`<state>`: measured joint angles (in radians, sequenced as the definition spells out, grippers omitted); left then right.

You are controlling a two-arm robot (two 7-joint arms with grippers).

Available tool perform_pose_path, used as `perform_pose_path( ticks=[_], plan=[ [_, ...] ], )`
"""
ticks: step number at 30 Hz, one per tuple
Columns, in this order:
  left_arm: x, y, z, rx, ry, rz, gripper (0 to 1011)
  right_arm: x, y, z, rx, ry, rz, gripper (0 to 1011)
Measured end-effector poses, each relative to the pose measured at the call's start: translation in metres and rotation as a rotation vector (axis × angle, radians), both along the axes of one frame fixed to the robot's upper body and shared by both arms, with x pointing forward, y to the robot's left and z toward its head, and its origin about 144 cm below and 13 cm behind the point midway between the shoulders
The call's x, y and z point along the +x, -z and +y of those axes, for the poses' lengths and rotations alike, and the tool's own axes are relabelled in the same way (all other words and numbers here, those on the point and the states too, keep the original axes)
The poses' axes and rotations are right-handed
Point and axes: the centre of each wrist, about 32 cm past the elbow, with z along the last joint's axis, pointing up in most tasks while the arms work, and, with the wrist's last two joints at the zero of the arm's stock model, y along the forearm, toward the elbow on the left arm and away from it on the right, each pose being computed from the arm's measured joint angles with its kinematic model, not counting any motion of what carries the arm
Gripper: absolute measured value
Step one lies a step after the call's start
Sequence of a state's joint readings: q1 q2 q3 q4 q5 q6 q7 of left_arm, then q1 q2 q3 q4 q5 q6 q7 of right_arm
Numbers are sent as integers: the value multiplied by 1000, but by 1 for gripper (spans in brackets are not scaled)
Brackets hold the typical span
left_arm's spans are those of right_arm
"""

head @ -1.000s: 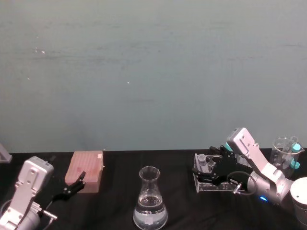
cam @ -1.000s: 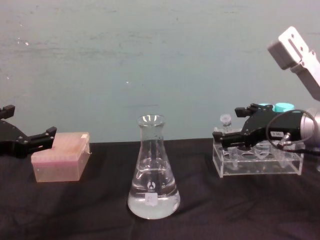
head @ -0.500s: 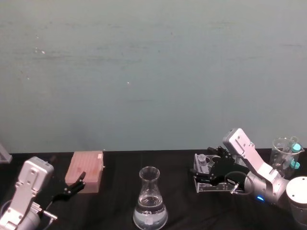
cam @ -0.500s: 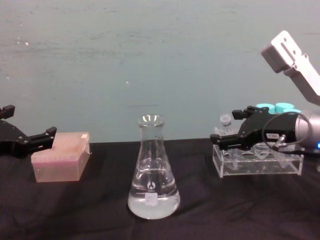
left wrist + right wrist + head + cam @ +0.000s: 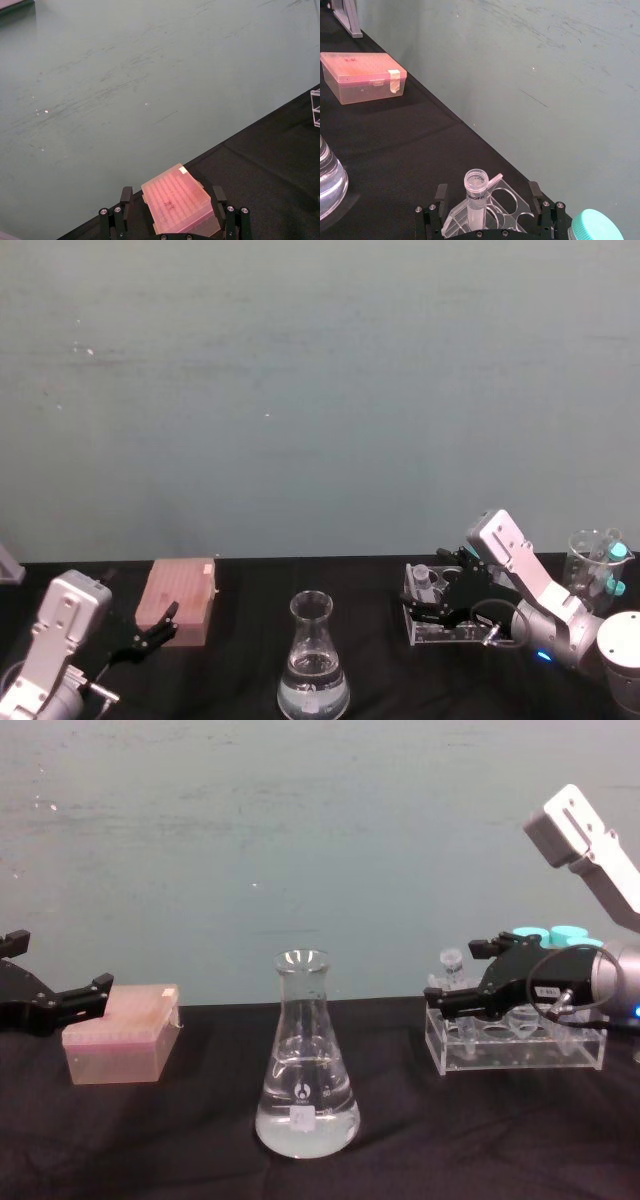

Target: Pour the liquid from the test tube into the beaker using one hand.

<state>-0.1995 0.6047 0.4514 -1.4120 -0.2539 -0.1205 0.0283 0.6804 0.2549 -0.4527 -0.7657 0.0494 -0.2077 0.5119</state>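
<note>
Over the last second the right gripper (image 5: 488, 192) has edged forward and a little lower along the rack, closing on the test tube (image 5: 475, 192); in the last half second it has barely shifted. The tube stands upright in the end hole of the clear rack (image 5: 515, 1045), between the gripper's two fingers (image 5: 440, 193). The jaws are spread wide, with a gap on each side of the tube, so nothing is clasped. Whether the tube holds any liquid cannot be made out.

Behind the fingertips, toward the wrist, teal-capped tubes (image 5: 550, 935) stand in the same rack. Well ahead of the gripper, across bare black table cloth (image 5: 200, 1150), stands the beaker (image 5: 306, 1060), upright, with clear liquid (image 5: 306, 1130) pooled in its wide base.

Farther out beyond the beaker, the left gripper (image 5: 160, 628) hangs with its fingers apart just beside a pink lidded box (image 5: 120, 1035), holding nothing.
</note>
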Motion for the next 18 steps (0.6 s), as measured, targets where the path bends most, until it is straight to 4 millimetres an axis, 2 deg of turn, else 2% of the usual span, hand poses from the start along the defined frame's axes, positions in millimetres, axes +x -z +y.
perform_pose_path(
  ticks=[18],
  plan=[
    [0,0,0,0,0,0,1000,0,0,0,-2,-1,2,1003]
  ],
)
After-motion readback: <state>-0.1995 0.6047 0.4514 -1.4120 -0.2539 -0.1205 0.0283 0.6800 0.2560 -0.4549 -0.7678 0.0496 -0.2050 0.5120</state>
